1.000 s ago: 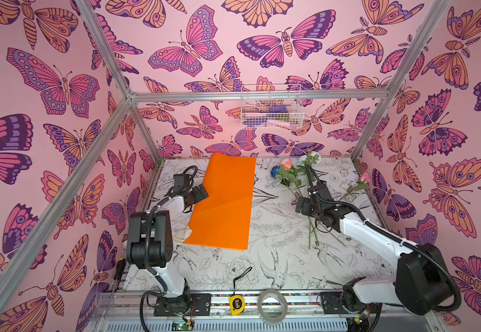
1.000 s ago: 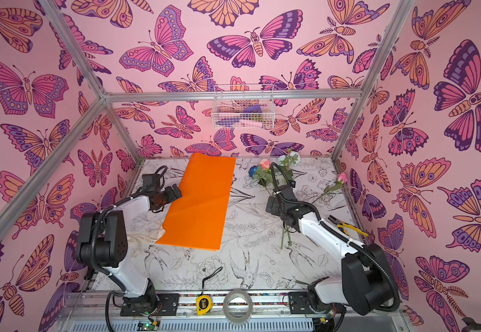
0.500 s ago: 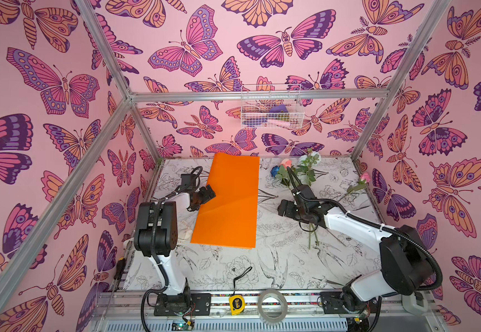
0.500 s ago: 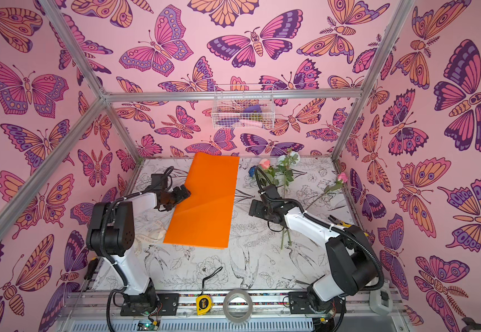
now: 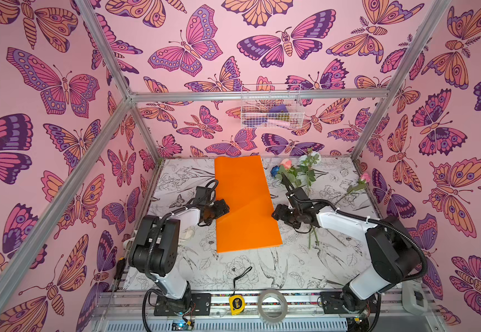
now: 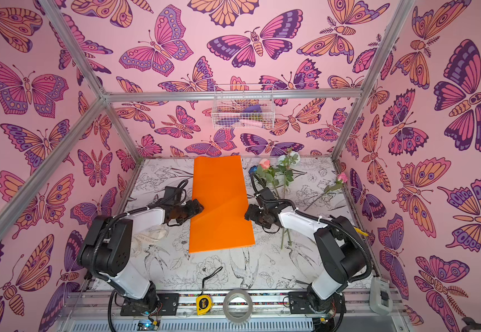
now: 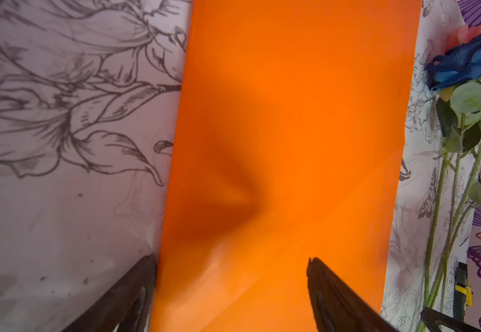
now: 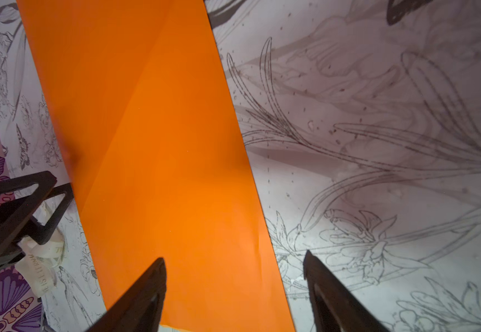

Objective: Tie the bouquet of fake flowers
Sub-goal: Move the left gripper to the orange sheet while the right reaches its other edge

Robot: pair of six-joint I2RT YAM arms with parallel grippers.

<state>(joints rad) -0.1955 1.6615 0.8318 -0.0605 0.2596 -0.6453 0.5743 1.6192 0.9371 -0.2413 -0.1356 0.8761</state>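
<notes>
Both arms are down at the paper [image 5: 245,201], an orange sheet lying flat on the table [image 5: 233,267] and running from the back wall down the middle of both top views.

The left gripper [image 5: 222,207] sits at the sheet's left edge, about halfway along. Its jaws are well apart. In the left wrist view one finger [image 7: 135,287] is over bare table and the other is over orange, with the edge between them and nothing pinched.

The right gripper [image 5: 275,214] mirrors it at the right edge. Its jaws are spread wide, with one finger [image 8: 147,287] above the sheet and its mate above the printed table, and it has nothing in its grasp.

The flowers [image 5: 294,172] are loose, not wrapped. Blue, peach and white blooms cluster right of centre in the upper part of the table, just beside the sheet's far right edge. Their stems run down under the right arm. A pink rose [image 5: 364,177] lies apart, at the table's right edge.

A cream ribbon [image 6: 150,237] is crumpled below the left arm, left of the sheet. On the bottom rail, a yellow tape measure [image 5: 236,301] and a tape roll [image 5: 272,301] sit side by side.
</notes>
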